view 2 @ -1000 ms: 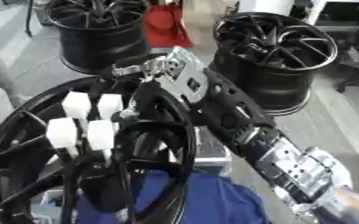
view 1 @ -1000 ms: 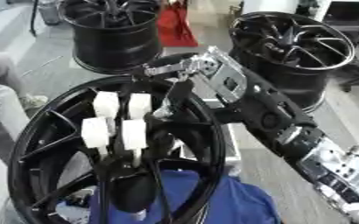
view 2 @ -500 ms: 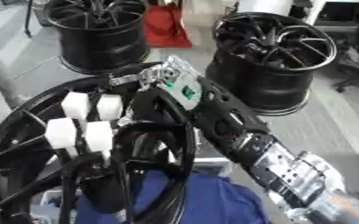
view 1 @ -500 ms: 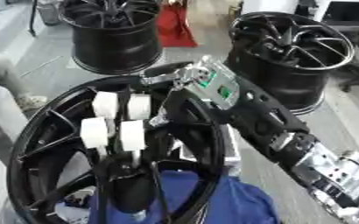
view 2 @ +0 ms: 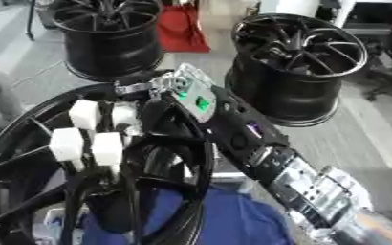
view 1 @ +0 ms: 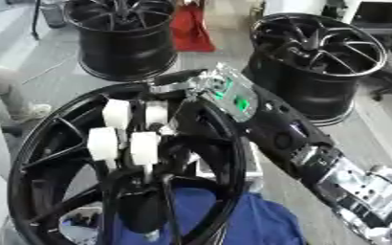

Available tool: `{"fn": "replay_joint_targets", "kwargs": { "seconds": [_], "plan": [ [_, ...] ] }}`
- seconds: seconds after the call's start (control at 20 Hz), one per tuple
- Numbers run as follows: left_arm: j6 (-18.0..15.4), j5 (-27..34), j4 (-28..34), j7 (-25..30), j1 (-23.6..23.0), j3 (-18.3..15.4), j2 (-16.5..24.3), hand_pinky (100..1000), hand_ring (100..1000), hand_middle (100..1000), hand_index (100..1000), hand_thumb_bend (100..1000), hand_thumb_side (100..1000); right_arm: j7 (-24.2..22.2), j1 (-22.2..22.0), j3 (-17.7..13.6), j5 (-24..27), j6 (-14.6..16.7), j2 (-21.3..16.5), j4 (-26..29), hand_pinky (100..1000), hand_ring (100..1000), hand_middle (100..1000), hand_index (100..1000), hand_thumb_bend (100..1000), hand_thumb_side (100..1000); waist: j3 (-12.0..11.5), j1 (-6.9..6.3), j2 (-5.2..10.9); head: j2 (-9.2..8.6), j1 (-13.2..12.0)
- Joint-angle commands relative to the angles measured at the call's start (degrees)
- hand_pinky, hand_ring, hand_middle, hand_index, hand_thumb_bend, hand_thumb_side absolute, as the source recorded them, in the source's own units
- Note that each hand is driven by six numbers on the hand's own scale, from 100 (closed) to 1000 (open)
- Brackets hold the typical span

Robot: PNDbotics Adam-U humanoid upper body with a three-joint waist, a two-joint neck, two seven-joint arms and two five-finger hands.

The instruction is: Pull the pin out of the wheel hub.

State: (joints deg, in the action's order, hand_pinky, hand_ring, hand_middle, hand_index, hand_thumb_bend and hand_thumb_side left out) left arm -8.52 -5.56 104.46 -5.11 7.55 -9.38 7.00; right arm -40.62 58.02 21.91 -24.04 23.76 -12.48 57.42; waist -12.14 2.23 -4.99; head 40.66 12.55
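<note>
Left eye view, item: large glossy black spoked wheel hub (view 1: 57,158), lying flat, face up, filling the lower left of the frame.
Pins: four white blocky pin heads (view 1: 115,114) clustered two over two on the hub's centre, left of mid-frame; all four seated against the spokes.
Right arm: black and silver arm (view 1: 350,184) entering from the lower right corner, running diagonally up to the hub's upper rim.
Right hand: black hand with silver parts and a green-lit panel (view 1: 220,91), at the top of the hub rim just right of the upper pin heads; dark fingers reach over the rim towards the pins; whether they are curled or straight cannot be told, nor whether they touch a pin.
Left hand: not seen in either view.
Lower frame: blue cloth (view 1: 258,225) under the hub, bottom centre.
Background: two further black wheel rims, one upper left (view 1: 120,40), one upper right (view 1: 321,62), standing on the grey floor; red object (view 1: 191,28) between them at top centre.
</note>
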Motion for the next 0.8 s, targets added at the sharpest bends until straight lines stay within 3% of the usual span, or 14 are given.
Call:
{"fn": "replay_joint_targets", "kwargs": {
  "seconds": [0.05, 0.4, 0.45, 0.5, 0.65, 0.8],
  "plan": [
    [-0.1, 0.1, 0.8, 0.2, 0.6, 0.1, 0.9, 576, 636, 624, 803, 437, 478, 0.7, 3.1, -1.1, 1.5, -0.4, -2.7, 3.5, 300, 512, 510, 643, 100, 100, 0.2, -0.20, 1.05, -0.64, 0.1],
    [0.0, 0.0, 0.7, 0.3, 0.5, 0.1, 1.1, 577, 637, 624, 803, 438, 478, 1.3, 4.8, -1.5, 3.1, -1.8, -5.3, 7.1, 290, 504, 500, 633, 100, 100, 0.5, 0.17, 1.60, -0.51, 0.0],
    [0.0, -0.1, 0.7, 0.3, 0.5, 0.1, 1.2, 577, 638, 624, 803, 438, 478, 1.3, 4.9, -1.5, 3.0, -1.9, -5.6, 7.3, 319, 521, 520, 658, 100, 100, 0.6, 0.23, 1.70, -0.54, 0.0],
    [-0.1, -0.1, 0.7, 0.3, 0.5, 0.1, 1.2, 577, 638, 624, 803, 438, 478, 0.9, 4.8, -1.3, 3.0, -1.9, -5.8, 7.4, 495, 687, 690, 812, 193, 164, 0.7, 0.25, 1.77, -0.60, 0.0],
    [-0.1, -0.1, 0.7, 0.3, 0.5, 0.1, 1.1, 578, 638, 624, 803, 437, 479, -2.4, 4.2, -0.6, 1.5, -1.7, -5.6, 6.3, 665, 852, 840, 930, 338, 297, 0.8, 0.14, 1.82, -0.75, 0.1],
    [-0.1, -0.1, 0.7, 0.2, 0.4, 0.0, 1.1, 578, 638, 624, 804, 437, 478, -6.1, 3.7, -0.6, -0.8, -1.1, -5.0, 4.4, 680, 866, 849, 933, 360, 295, 0.8, -0.05, 1.78, -0.78, 0.1]
  ]
}}
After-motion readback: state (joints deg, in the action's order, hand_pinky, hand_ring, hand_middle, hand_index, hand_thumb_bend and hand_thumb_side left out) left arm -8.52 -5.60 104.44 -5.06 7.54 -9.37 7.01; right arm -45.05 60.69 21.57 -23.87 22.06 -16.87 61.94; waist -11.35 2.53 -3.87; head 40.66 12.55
